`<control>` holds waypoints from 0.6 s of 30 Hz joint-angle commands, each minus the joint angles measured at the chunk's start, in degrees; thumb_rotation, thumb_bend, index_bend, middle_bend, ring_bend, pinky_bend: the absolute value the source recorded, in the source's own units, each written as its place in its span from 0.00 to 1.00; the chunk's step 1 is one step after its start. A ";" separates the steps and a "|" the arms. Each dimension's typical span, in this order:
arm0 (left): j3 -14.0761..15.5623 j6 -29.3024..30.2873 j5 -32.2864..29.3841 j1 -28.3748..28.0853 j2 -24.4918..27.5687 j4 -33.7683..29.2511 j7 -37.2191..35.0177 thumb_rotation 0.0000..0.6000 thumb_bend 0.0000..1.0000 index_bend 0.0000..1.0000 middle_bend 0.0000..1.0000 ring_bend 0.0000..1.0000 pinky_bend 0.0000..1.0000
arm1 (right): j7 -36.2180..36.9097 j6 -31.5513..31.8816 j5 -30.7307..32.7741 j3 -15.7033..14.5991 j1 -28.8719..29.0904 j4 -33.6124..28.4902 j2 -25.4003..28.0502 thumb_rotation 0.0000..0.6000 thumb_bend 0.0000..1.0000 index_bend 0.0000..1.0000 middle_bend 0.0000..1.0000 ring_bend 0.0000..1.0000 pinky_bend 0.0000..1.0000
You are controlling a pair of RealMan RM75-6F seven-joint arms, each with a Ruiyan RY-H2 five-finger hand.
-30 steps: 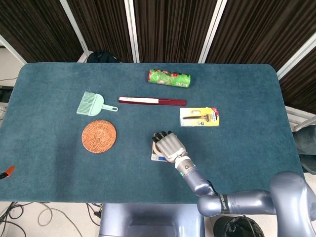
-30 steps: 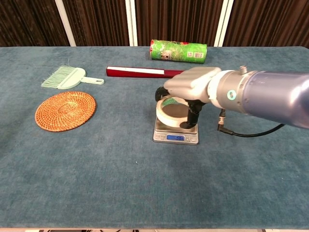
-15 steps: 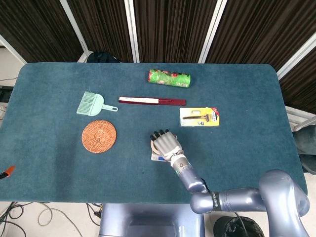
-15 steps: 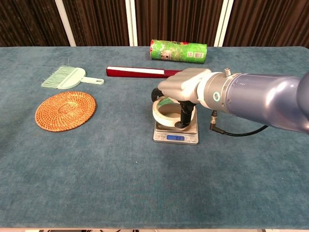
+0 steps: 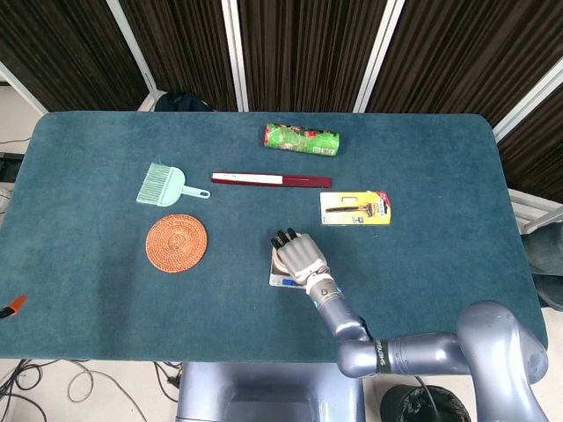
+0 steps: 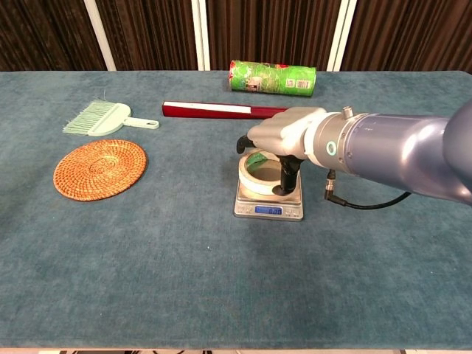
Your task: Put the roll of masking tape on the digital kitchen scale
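The roll of masking tape [image 6: 257, 178], a cream ring, lies on the small silver digital kitchen scale [image 6: 268, 210] near the table's middle. My right hand [image 6: 285, 136] sits over the roll from the right. Its thumb reaches down inside the ring and its fingers curl over the far rim, but it is letting go of the roll. In the head view the right hand [image 5: 299, 255] covers most of the roll and the scale [image 5: 279, 280]. The scale's blue display is lit and reads 0.00. My left hand shows in neither view.
Behind the scale lie a long dark-red box [image 6: 221, 110] and a green can [image 6: 273, 77] on its side. A mint dust brush [image 6: 103, 118] and a woven orange coaster [image 6: 99, 169] sit to the left. A yellow packaged tool [image 5: 355, 208] lies right of the hand.
The roll was tilted and shifted left over the scale; now it lies flatter on the platform. The right hand moved slightly right with it and is letting go.
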 commanded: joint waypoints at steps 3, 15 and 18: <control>-0.02 0.14 0.02 0.06 0.01 -0.08 -0.03 1.00 0.00 0.00 0.00 0.00 0.00 | 0.28 -0.55 0.09 -0.38 0.33 -0.24 0.36 1.00 0.42 0.11 0.09 0.10 0.87; -0.07 0.09 -0.10 0.00 -0.08 0.04 0.35 1.00 0.00 0.00 0.00 0.00 0.00 | 4.03 6.05 -4.76 0.12 -2.96 -10.41 9.36 1.00 0.42 0.07 0.06 0.05 0.12; -0.08 0.31 -0.05 0.05 -0.19 0.02 0.69 1.00 0.00 0.00 0.00 0.00 0.00 | 6.46 10.17 -9.50 -1.57 -6.60 -16.72 15.38 1.00 0.42 0.07 0.06 0.04 0.08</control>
